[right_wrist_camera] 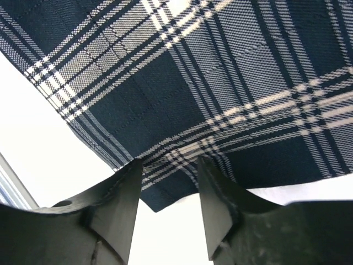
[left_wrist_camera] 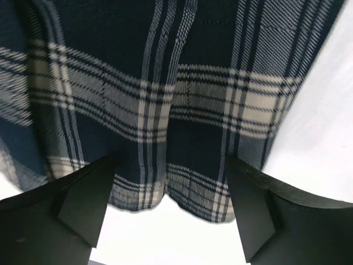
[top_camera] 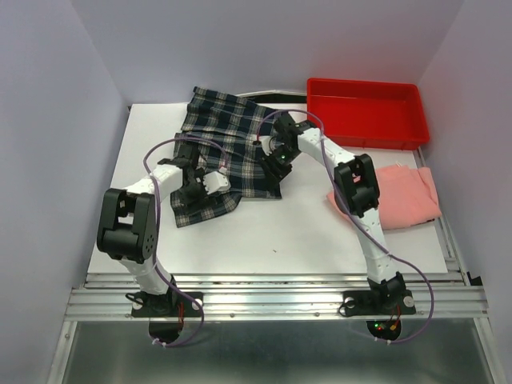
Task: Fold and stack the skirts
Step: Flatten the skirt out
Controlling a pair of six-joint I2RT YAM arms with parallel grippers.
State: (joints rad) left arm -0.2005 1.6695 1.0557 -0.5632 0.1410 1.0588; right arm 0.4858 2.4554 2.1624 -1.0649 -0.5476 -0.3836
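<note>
Closest to the lens, the left end effector [left_wrist_camera: 171, 185] hangs released, fingers wide apart, over the hem of the pleated navy-green plaid cloth skirt [top_camera: 228, 136], which lies spread at upper centre of the white tabletop [top_camera: 264, 240]. The right end effector [right_wrist_camera: 170, 165] is parted more narrowly at the skirt's lower-right edge, pinching nothing. Folding looks barely begun; next, both should clamp the hem and carry it over. The plain salmon-pink cloth skirt [top_camera: 408, 192] lies at right, below the red plastic tray [top_camera: 368, 82], neither obstructing
</note>
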